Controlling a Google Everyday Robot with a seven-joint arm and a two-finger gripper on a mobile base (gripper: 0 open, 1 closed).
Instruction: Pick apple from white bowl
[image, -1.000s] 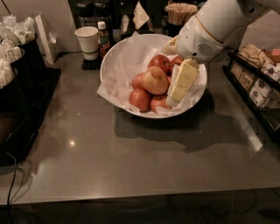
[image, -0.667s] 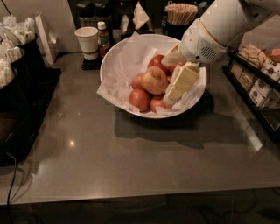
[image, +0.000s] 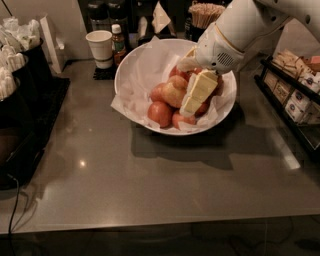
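The white bowl (image: 131, 64) is wide, lined with crumpled white paper, and stands at the back middle of the grey counter. It holds several apples. The apple (image: 172, 93) is the largest one, pale yellow-tan, and lies on top of the pile with smaller red apples (image: 160, 113) around it. My cream-coloured gripper (image: 196, 96) reaches down into the bowl from the upper right. It sits right beside the pale apple's right side and covers the red apples behind it.
A white paper cup (image: 99, 47) and a small sauce bottle (image: 118, 44) stand left of the bowl at the back. A dark rack with napkins (image: 15, 60) lines the left edge. A shelf of packets (image: 295, 95) lines the right. A toothpick holder (image: 204, 14) stands behind the bowl.
My gripper has moved a little to the left inside the bowl, closer to the pale apple. The apples and bowl have not moved.
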